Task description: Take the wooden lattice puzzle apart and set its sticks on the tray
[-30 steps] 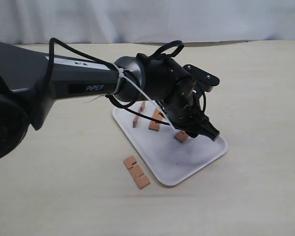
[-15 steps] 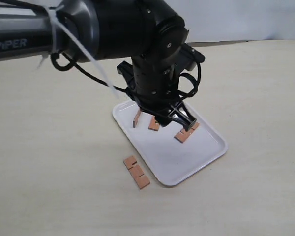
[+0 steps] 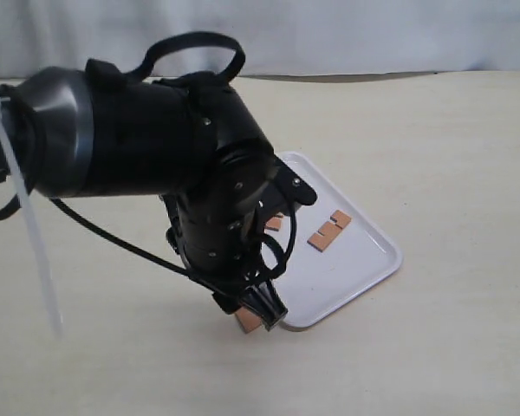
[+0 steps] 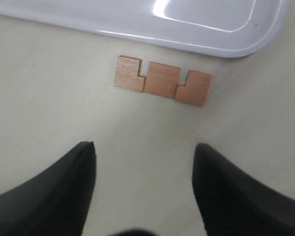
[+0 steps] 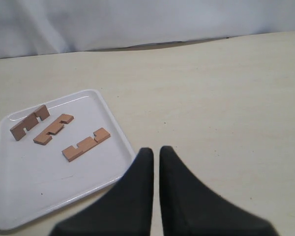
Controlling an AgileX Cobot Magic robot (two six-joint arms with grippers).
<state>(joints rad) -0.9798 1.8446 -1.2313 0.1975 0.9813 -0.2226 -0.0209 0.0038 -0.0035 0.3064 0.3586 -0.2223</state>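
No assembled lattice shows; its sticks lie apart. Three notched reddish-brown sticks [image 5: 86, 144], [image 5: 53, 129], [image 5: 29, 122] rest on the white tray [image 5: 19, 196]. A fourth stick [image 4: 162, 81] lies on the table just outside the tray's rim [image 4: 196, 44]. My left gripper [image 4: 143, 147] is open, hovering close over the table a short way from this stick, with nothing between its fingers. In the exterior view the left gripper [image 3: 258, 314] covers most of that stick [image 3: 245, 321]. My right gripper [image 5: 156, 150] is shut and empty, away from the tray.
The bulky left arm [image 3: 156, 165] hides the tray's [image 3: 364, 260] left half in the exterior view; one stick [image 3: 328, 230] shows on its right half. A pale wall backs the beige tabletop [image 3: 451, 156].
The left arm swung from above the sticks on the tray toward the front left and came over the loose stick on the table. Its gripper stays open.
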